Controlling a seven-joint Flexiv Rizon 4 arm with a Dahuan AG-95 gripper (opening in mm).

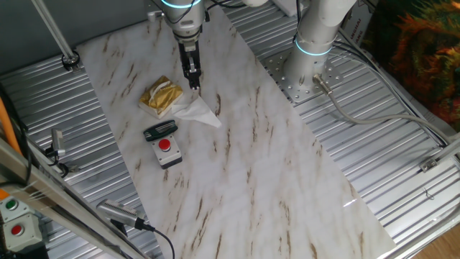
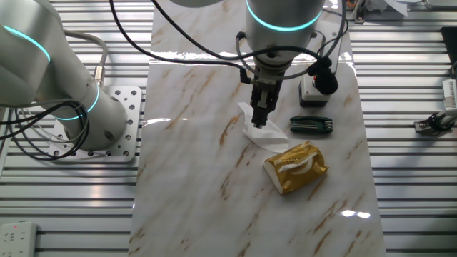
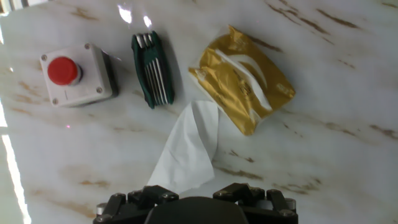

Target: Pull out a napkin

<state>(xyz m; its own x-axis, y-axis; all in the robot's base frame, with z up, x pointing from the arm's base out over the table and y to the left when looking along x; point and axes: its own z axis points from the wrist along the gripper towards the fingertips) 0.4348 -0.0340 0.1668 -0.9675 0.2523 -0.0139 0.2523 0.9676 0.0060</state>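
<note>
The white creased napkin (image 1: 198, 111) lies out of the shiny golden packet (image 1: 161, 96), with its narrow end still at the packet's edge. My gripper (image 1: 193, 84) stands upright over the napkin's far end, jaws wide open and not pinching the napkin. In the other fixed view the gripper (image 2: 260, 121) hovers well above the napkin (image 2: 263, 134) just left of the packet (image 2: 296, 168). In the hand view the napkin (image 3: 186, 149) runs from the packet (image 3: 242, 78) down to the gripper (image 3: 196, 196), where the fingertips are hidden.
A grey box with a red button (image 1: 167, 150) and a green folding hex key set (image 1: 159, 130) lie beside the packet. A second arm's base (image 1: 313, 50) stands on the metal table beside the marble board (image 1: 273, 187).
</note>
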